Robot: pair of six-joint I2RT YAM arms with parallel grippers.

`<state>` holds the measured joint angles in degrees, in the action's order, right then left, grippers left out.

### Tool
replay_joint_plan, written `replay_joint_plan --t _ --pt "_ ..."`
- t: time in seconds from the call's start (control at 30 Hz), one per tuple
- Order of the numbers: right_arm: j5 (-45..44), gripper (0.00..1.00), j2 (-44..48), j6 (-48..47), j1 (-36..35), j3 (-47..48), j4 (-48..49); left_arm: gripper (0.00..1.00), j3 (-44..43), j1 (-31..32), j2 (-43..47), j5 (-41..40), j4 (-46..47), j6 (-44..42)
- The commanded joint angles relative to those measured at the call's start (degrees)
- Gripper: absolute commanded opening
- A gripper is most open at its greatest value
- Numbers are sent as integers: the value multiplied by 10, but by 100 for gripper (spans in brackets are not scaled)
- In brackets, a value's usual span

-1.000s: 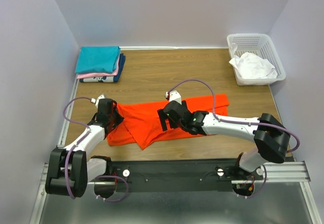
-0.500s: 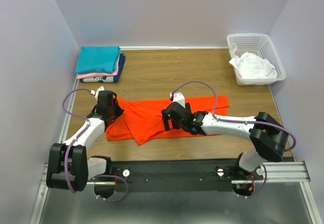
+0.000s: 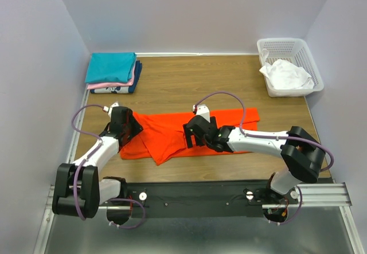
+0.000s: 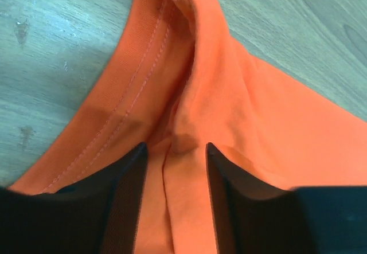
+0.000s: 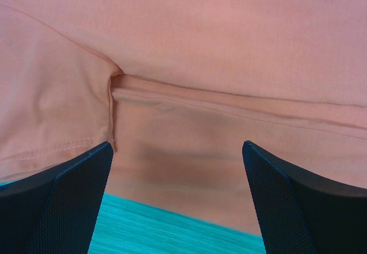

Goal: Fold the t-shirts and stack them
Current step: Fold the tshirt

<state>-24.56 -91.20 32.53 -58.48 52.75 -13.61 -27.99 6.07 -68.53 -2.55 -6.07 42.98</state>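
Note:
The orange-red t-shirt (image 3: 172, 132) lies spread lengthwise across the middle of the table, partly folded, with a flap pointing to the near edge. My left gripper (image 3: 131, 129) is at the shirt's left end. In the left wrist view its fingers (image 4: 129, 191) stand apart, with a loose ridge of orange cloth (image 4: 189, 93) between them, not pinched. My right gripper (image 3: 192, 135) hovers wide open over the shirt's middle, above a seam (image 5: 200, 96) near the cloth's edge. Folded teal, pink and navy t-shirts are stacked (image 3: 113, 71) at the back left.
A white lattice basket (image 3: 314, 65) at the back right holds a crumpled white t-shirt (image 3: 285, 75). Bare wooden table (image 3: 189, 82) lies between the stack and the basket. Purple walls close in on three sides.
My left gripper has opened and let go of the shirt's left end after carrying it a little away from the near edge. The right gripper stays wide open, barely shifted.

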Motion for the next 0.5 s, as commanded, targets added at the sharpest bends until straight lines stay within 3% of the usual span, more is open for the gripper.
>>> replay_joint_plan --t 0.0,0.03,0.3,0.47 --pt "-1 100 -8 3 2 -6 -9 62 30 3 48 18 -1 17" --pt "-1 100 -9 3 3 -5 -9 68 40 6 62 18 -4 20" --pt "5 100 -21 -1 2 -3 -9 68 68 45 105 62 -6 49" --pt "7 100 -21 -1 3 -3 -9 69 58 82 123 43 -21 69"
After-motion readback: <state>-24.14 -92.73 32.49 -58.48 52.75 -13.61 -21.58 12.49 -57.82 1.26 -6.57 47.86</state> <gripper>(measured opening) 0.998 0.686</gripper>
